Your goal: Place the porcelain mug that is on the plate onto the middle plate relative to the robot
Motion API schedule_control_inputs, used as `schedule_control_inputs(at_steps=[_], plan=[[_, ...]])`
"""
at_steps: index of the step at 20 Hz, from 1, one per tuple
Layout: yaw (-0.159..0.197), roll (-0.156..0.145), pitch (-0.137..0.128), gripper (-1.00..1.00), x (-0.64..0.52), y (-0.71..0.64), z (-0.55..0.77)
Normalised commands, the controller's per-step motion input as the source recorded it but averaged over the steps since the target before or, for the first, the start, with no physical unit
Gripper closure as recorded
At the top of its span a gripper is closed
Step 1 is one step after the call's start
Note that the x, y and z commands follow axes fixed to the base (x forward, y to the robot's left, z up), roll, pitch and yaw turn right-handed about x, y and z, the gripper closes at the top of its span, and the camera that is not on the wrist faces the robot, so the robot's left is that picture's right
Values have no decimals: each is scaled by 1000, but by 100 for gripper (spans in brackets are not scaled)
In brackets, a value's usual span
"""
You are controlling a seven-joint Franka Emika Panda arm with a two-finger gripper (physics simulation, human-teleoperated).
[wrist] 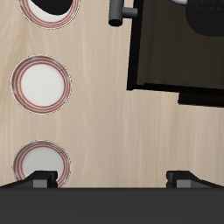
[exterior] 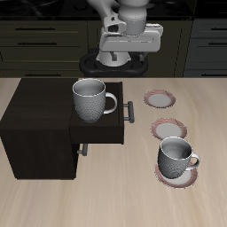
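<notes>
Nearest the camera I had the pale wood-grain surface (exterior: 115, 199), a broad flat plank texture running to the front edge. On it, largest of all, sat the dark cabinet (exterior: 40, 124), a boxy block with a matte, near-black finish; its drawer (exterior: 102, 133) stood pulled out toward the plates, with a slim grey bar handle (exterior: 129, 112) on its front. A larger grey-white mug (exterior: 90, 99) with a dimpled skin and a loop handle stood in the open drawer; I saw nothing inside it.

The porcelain mug (exterior: 176, 160) was smaller, speckled grey-white, pale inside and holding nothing I could see, with its loop handle turned away from the cabinet. It stood upright on the plate (exterior: 165, 176) closest to the front edge, covering most of it. Behind it lay the middle plate (exterior: 168, 129), a round white saucer with a reddish-brown rim, bare on top. The third plate (exterior: 160, 98), identical, lay farthest back.

The tool (exterior: 129, 60) hung high near the robot's base, well apart from the mug. In the wrist view its dark fingertips (wrist: 39, 178) stood spread wide, gripping nothing.
</notes>
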Motion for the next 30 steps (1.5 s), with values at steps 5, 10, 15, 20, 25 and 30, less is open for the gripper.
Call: schedule_control_inputs(at_steps=[5, 10, 15, 20, 25, 30], plan=[[-13, 67, 5, -100, 116, 686, -28], [6, 49, -5, -100, 161, 662, -11], [0, 11, 3, -100, 276, 357, 17], [-6, -18, 9, -100, 478, 178, 132], [15, -16, -14, -100, 414, 102, 124], [-6, -21, -5, -100, 394, 53, 62]])
